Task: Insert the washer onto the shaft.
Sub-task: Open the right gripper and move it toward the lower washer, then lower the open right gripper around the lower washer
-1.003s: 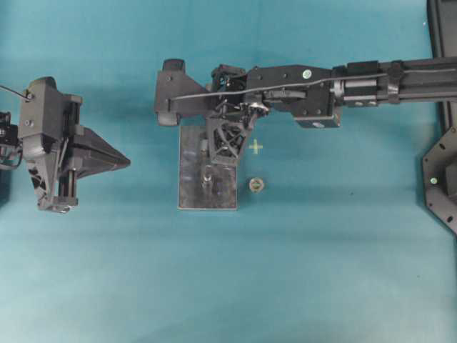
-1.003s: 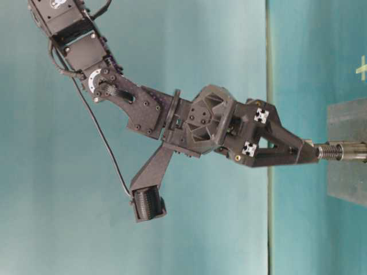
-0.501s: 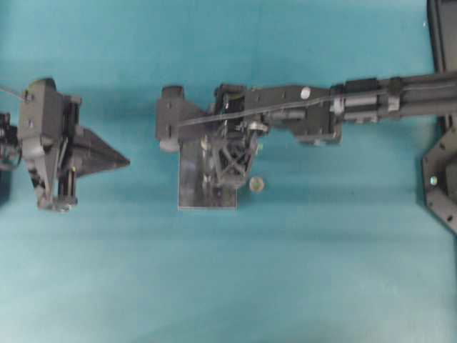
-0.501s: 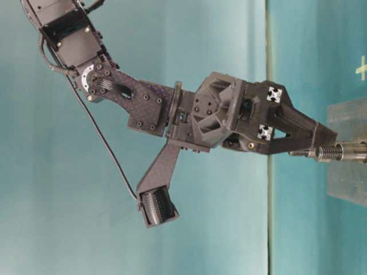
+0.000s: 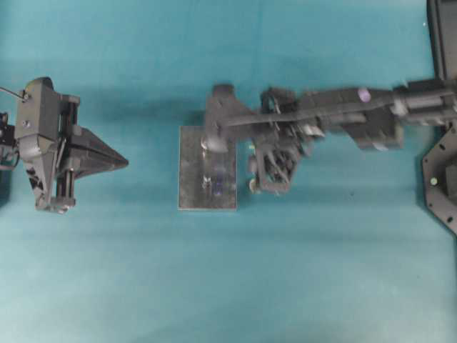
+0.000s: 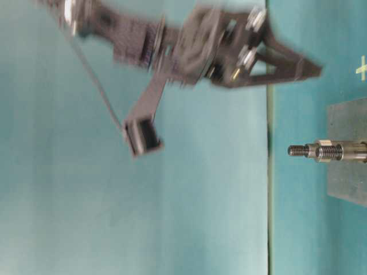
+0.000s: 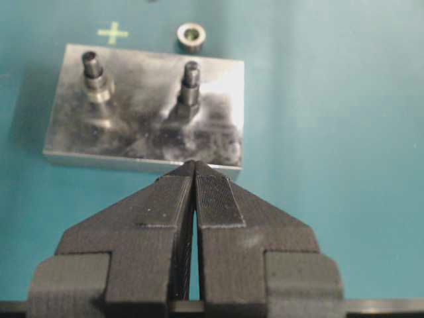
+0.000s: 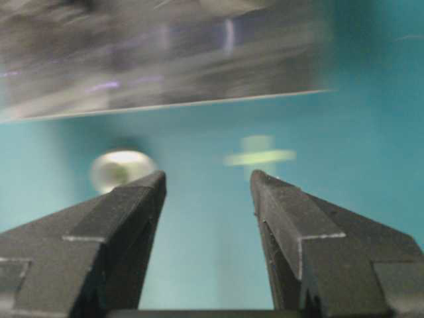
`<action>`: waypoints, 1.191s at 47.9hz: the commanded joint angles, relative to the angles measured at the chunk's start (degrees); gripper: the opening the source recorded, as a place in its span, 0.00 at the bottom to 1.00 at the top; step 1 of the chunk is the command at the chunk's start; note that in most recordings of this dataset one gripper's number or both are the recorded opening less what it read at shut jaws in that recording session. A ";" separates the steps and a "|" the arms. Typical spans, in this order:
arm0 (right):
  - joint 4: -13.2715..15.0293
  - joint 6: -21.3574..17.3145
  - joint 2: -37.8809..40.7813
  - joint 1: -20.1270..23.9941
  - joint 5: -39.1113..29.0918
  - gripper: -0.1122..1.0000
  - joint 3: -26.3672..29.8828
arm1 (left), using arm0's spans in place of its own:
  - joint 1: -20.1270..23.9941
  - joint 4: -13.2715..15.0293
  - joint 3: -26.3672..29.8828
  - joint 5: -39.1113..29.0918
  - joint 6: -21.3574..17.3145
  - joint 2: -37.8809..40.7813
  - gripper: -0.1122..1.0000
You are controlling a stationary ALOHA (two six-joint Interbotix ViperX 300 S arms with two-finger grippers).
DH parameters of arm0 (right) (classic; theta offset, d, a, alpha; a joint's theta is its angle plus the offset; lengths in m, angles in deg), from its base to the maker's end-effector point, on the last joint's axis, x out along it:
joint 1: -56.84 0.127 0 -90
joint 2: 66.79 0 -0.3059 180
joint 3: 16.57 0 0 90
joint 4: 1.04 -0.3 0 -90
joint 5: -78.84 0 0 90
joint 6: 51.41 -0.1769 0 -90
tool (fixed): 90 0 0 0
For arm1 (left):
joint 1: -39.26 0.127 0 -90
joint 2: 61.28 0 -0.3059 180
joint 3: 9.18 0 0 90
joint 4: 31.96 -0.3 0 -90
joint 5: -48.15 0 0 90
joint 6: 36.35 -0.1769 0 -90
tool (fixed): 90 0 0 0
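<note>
Right gripper (image 8: 207, 189) retreated; two shafts (image 7: 191, 74); two washers (image 7: 191, 36)

Blurred right claw (image 6: 314, 67) moved aside, apart from threaded shaft (image 6: 321, 151), plate (image 6: 347, 152)

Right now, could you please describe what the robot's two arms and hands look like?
Both are matte black. The left hand has two wedge-shaped fingers with finely ribbed pads. The right hand has the same tapered black fingers; in the overhead view its arm is boxy, with a thin cable along it and small round markers.
</note>
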 commanded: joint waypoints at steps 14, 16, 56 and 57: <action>-0.09 -5.63 -0.62 4.66 9.58 0.63 -5.45 | -0.09 -0.18 0.70 0.44 0.09 -0.35 0.10; 0.09 -5.71 -0.26 4.66 9.93 0.63 -5.63 | -0.09 -0.18 0.70 0.35 0.09 -0.26 0.10; 1.14 -5.71 4.75 4.39 12.57 0.63 -6.15 | -0.09 -0.18 0.88 0.44 0.09 -0.35 0.10; 1.23 -5.71 4.75 4.48 12.57 0.63 -6.15 | -0.09 -0.18 0.88 0.44 0.09 -0.35 0.10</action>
